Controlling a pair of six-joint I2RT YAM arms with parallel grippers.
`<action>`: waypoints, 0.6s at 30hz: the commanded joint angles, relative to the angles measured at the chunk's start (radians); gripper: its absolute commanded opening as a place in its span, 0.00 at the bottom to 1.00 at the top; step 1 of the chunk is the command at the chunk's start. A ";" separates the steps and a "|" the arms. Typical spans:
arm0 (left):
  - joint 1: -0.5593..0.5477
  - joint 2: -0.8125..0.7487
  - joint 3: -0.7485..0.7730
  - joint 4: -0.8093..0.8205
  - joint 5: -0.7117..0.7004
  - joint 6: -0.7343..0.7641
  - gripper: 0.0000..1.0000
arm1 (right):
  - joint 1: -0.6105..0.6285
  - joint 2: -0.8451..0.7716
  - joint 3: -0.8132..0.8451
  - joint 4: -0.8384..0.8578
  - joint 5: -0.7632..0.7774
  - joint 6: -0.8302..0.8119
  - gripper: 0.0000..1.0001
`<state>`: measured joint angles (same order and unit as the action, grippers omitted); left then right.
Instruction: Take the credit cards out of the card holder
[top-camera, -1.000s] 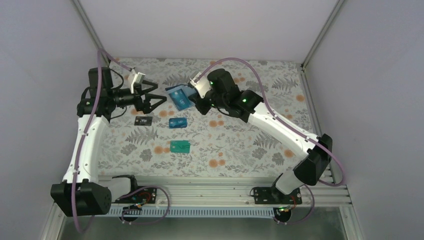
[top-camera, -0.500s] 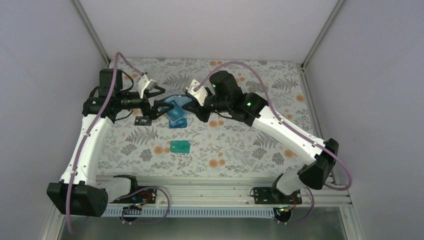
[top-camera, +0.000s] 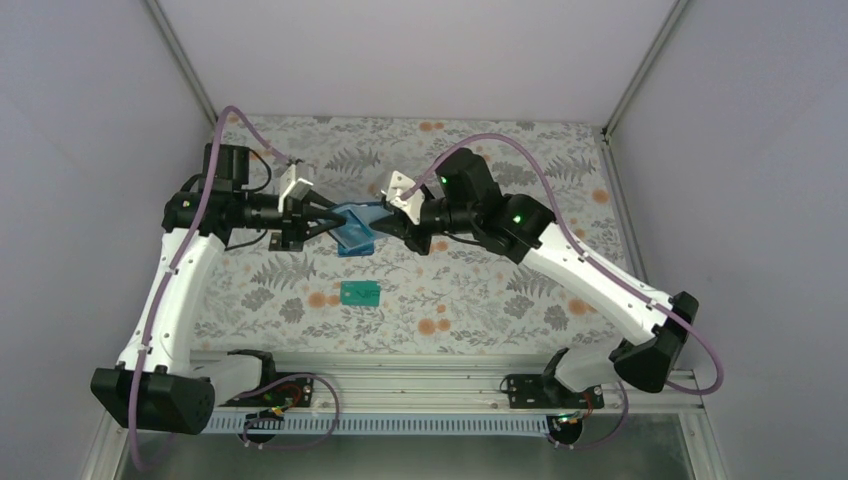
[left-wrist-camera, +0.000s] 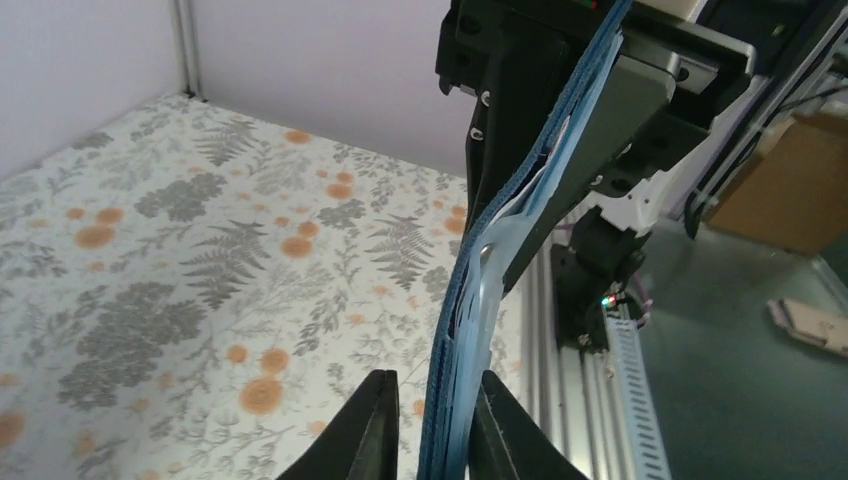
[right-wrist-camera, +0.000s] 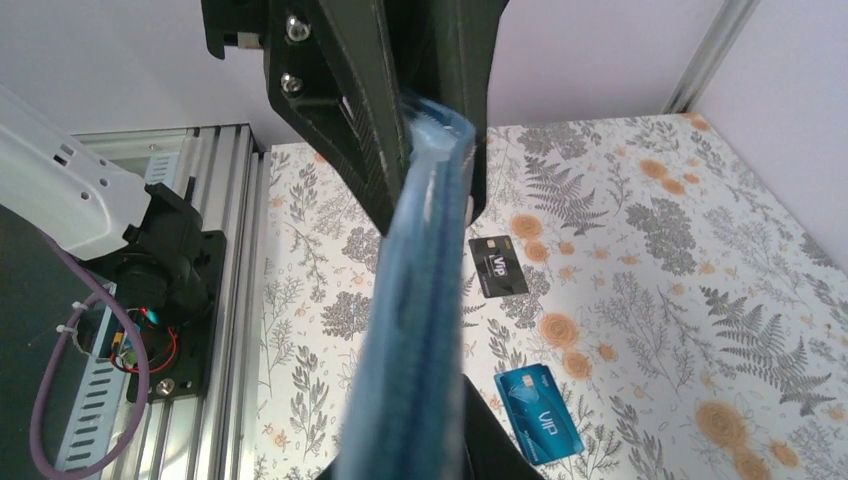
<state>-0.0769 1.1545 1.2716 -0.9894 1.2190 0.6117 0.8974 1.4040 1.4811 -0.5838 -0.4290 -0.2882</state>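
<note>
We find the card holder (top-camera: 355, 228) above the surface (top-camera: 480, 290), the left pincer (top-camera: 333, 218) at its left, the right pincer (top-camera: 388, 222) at its right; three credit cards (top-camera: 360, 292) lie below, one well in front.

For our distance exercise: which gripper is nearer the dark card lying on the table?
Left. The left gripper hangs high above the dark card; the right gripper is beyond the card holder.

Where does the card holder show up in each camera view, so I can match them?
Top external: card holder sits just left of centre, in the upper half.
Left wrist: card holder is an edge-on blue strip running from bottom centre to top right.
Right wrist: card holder is an edge-on blue strip rising from bottom centre.
Shared landmark: floral table cover.
</note>
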 joint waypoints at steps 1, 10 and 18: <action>0.002 -0.005 0.022 -0.091 0.096 0.137 0.16 | 0.010 -0.059 -0.019 0.032 -0.002 -0.014 0.10; 0.056 -0.015 0.037 -0.019 0.152 0.032 0.03 | -0.032 -0.088 -0.045 0.127 0.110 0.096 0.43; 0.179 -0.024 -0.047 0.282 -0.243 -0.406 0.02 | -0.175 -0.178 -0.106 0.238 0.203 0.284 0.51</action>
<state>0.0673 1.1465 1.2598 -0.8642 1.1976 0.4122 0.7536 1.2896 1.3979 -0.4374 -0.2756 -0.1047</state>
